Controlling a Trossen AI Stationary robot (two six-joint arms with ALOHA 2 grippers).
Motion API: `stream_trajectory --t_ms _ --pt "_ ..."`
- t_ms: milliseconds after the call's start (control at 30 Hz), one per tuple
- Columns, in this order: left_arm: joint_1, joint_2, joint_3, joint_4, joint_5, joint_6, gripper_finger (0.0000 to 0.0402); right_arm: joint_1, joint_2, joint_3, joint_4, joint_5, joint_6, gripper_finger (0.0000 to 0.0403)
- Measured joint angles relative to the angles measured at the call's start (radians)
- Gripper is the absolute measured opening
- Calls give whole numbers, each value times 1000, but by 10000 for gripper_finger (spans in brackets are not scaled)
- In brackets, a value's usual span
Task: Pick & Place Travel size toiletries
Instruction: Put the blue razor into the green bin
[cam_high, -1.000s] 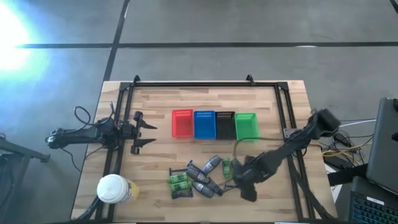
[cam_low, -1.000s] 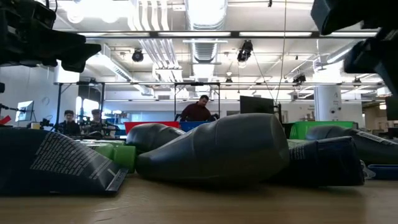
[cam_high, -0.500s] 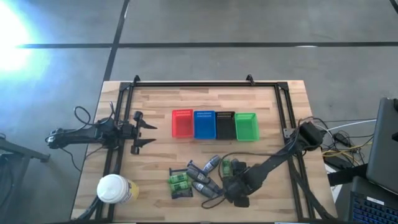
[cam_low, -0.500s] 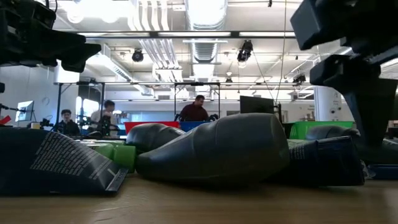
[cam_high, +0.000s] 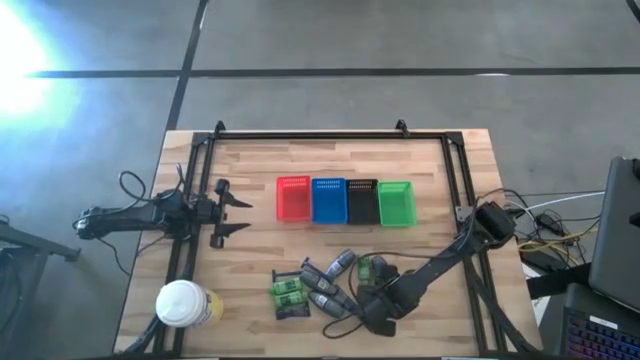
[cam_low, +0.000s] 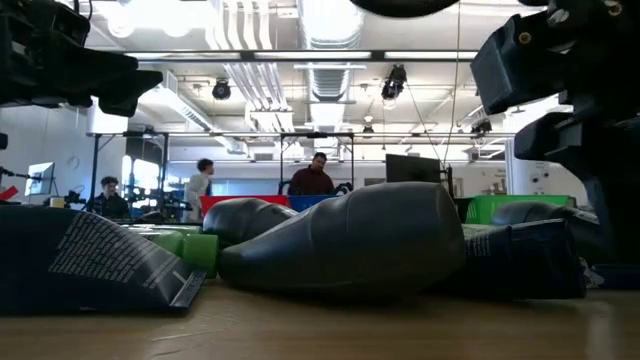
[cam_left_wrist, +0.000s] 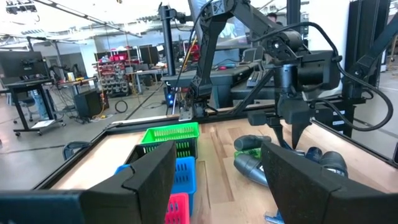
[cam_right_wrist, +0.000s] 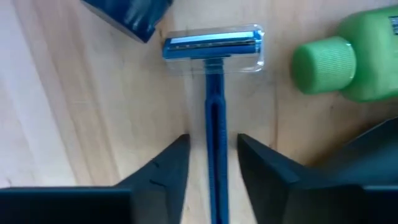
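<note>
Lowered since a second ago, the right gripper (cam_right_wrist: 213, 168) brackets a blue razor's (cam_right_wrist: 214, 93) handle — 2 fingers (cam_right_wrist: 163, 168) narrowed, contact unclear; a green bottle (cam_right_wrist: 348, 65) lies beside. Left gripper (cam_high: 240, 213) hangs parted by the baskets (cam_high: 345, 201).

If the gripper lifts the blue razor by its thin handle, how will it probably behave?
The blue razor looks like thin rigid plastic, so it is probably stiff and light. Its handle is narrow and smooth between the right gripper fingers, so it may pivot or slip. The wider clear-capped head sits far from the grip and could tilt downward.
</note>
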Motion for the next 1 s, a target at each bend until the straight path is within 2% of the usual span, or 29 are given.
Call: stream_trajectory --t_ms 200,367,467,567,667,767,833,933,1000 --pt "0 0 0 0 0 0 241 1 1 -1 3 -11 17 25" --pt "0 0 0 0 0 0 241 -1 -19 5 -6 -30 60 25" --pt "0 0 0 0 0 0 241 1 -80 9 -63 -35 131 22" --pt "0 0 0 0 0 0 241 2 -213 23 -144 -15 274 21" --pt "0 0 0 0 0 0 241 -14 -332 1 -253 72 506 21" --pt "0 0 0 0 0 0 241 -95 -461 -43 -354 153 791 22" --pt "0 0 0 0 0 0 241 -170 -543 -95 -383 217 927 23" --pt "0 0 0 0 0 0 241 -324 -649 -198 -365 270 970 23" --pt "0 0 0 0 0 0 241 -446 -718 -278 -309 278 927 24"
